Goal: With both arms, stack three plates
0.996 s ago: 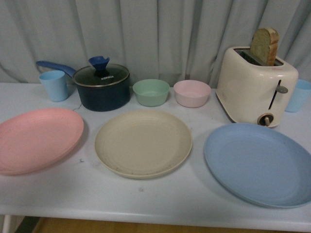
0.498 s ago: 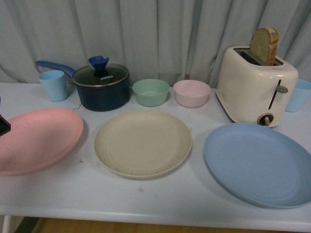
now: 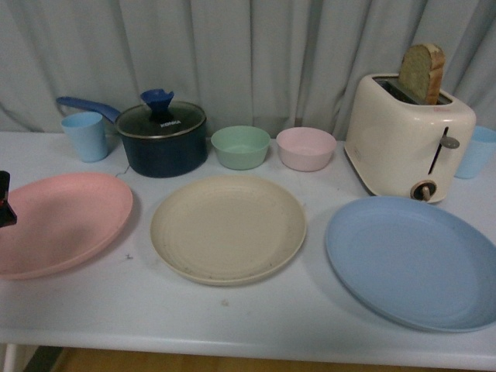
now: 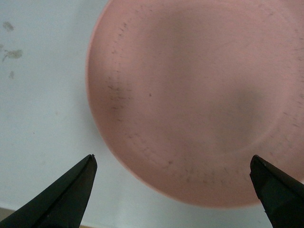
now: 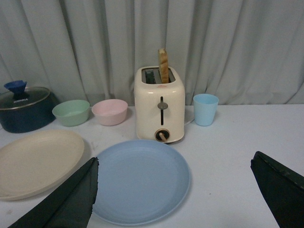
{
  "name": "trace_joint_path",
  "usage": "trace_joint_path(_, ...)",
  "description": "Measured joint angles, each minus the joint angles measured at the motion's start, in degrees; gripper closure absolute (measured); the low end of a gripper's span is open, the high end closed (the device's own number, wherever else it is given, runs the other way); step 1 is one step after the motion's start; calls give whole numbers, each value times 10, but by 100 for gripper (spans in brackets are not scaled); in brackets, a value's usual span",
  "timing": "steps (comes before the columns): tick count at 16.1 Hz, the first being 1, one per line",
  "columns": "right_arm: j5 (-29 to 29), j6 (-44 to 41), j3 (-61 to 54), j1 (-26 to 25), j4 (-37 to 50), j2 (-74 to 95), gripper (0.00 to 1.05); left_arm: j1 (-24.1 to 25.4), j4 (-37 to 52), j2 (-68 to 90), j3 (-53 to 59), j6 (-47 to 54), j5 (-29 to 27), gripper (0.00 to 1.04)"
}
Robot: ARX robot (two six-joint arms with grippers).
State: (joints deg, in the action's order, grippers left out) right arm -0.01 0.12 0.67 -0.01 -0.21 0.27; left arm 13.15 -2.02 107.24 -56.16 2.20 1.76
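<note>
The front view alone shows all three plates in a row on the white surface (image 3: 232,318): the pink plate (image 3: 62,223) on the left, cut by the frame's edge; the beige plate (image 3: 228,229) in the middle; the blue plate (image 3: 415,260) on the right, also cut off. None touches another, and a strip of bare surface parts each pair. Of the arms this view gives only a dark piece of the left arm (image 3: 4,200) at the left edge, over the pink plate.

The left wrist view looks down on the pink plate; the left jaws stand wide apart and hold nothing, one tip over bare surface just outside the rim, the other over the plate near its rim.

The right wrist view shows the right jaws also spread wide and empty, with the blue plate lying between the tips. It also shows open surface to the right of that plate and the whole blue cup (image 5: 205,109) beside the toaster (image 5: 159,104), which half hides it from the front.

Behind the plates the pot (image 3: 162,139), green bowl (image 3: 241,147) and pink bowl (image 3: 306,149) stand near; the toaster nearly meets the blue plate's rim.
</note>
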Motion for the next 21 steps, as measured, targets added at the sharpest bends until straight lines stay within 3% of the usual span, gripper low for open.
trace_joint_path(12,0,0,0,0,0,0,6,47,-22,210,-200,36,62,7)
trace_joint_path(15,0,0,0,0,0,0,6,51,-17,232,-217,47,58,35)
trace_joint_path(19,0,0,0,0,0,0,6,55,-19,235,-220,45,63,79)
trace_joint_path(21,0,0,0,0,0,0,6,60,-20,228,-220,39,81,95)
